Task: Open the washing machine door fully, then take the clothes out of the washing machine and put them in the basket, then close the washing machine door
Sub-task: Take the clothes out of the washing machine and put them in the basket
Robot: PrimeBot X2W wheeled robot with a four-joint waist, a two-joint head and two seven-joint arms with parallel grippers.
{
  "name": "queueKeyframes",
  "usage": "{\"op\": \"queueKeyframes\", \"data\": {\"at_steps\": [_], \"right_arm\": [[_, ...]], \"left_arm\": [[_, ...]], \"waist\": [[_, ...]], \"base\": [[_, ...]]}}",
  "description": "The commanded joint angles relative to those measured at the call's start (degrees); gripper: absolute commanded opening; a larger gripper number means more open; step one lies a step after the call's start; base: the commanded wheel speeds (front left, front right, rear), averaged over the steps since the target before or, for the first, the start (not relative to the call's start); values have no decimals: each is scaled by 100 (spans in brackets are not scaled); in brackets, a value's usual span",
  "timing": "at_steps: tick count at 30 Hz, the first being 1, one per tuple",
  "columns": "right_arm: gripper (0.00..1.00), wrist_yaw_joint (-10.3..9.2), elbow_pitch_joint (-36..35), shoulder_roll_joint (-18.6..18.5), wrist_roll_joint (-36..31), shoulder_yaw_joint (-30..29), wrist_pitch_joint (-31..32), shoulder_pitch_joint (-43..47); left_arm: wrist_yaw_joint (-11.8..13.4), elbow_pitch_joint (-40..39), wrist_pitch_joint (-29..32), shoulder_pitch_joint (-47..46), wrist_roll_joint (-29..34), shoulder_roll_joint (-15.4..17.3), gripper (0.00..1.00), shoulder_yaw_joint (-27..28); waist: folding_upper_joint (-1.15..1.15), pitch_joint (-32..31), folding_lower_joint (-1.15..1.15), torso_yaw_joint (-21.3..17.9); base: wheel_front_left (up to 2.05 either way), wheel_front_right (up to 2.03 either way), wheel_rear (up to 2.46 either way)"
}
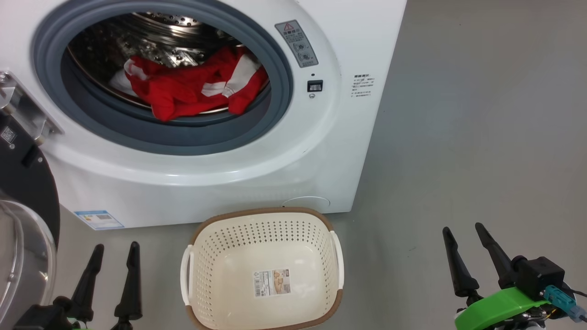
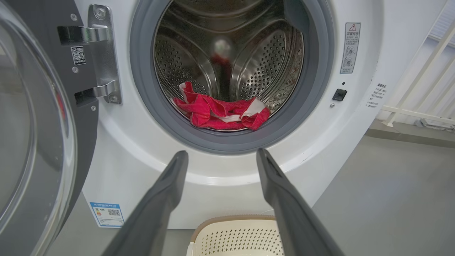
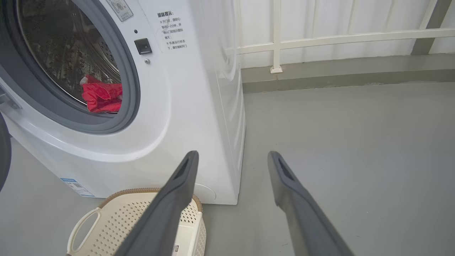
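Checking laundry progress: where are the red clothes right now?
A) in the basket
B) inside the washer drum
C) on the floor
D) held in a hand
B: the clothes lie in the open washing machine drum, behind the basket.

The round mouth of the white front-loading washer point(image 1: 229, 192) is wide open inside its grey rubber gasket point(image 1: 279, 91), so it's a clear reach to the bright red and white clothes point(image 1: 192, 89) low at the front lip of the steel drum point(image 1: 174, 23). The tight spot is on the left: the glossy black-rimmed glass door point(image 1: 25, 220) hangs swung out just beside the left gripper point(image 1: 116, 246). The cream perforated plastic basket point(image 1: 263, 229) stands open-topped between both grippers, close before the washer. There's bare grey floor point(image 1: 481, 137) all round the right gripper point(image 1: 462, 227).
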Motion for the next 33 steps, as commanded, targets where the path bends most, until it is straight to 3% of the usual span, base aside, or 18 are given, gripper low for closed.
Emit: {"op": "queueKeyframes", "data": {"at_steps": [1, 19, 27, 33], "right_arm": [[100, 9, -141, -8, -87, 142, -69, -164], [100, 9, -115, 76, -92, 235, -69, -258], [100, 9, -126, 171, -119, 302, -69, -413], [100, 9, -128, 244, -116, 415, -69, -603]], "left_arm": [[-16, -113, -47, -184, 39, 88, 100, 207], [-17, 324, -47, -590, 247, -23, 100, 55], [-17, 1142, -47, -1711, 593, -90, 100, -219], [64, 2279, -44, -2916, 1118, -109, 100, -445]], "waist": [[0, 9, 0, 5], [0, 209, 0, -58], [0, 493, 0, -130], [0, 784, 0, -283]], "base": [[16, -16, 0], [0, 0, 0], [0, 0, 0], [0, 0, 0]]}}
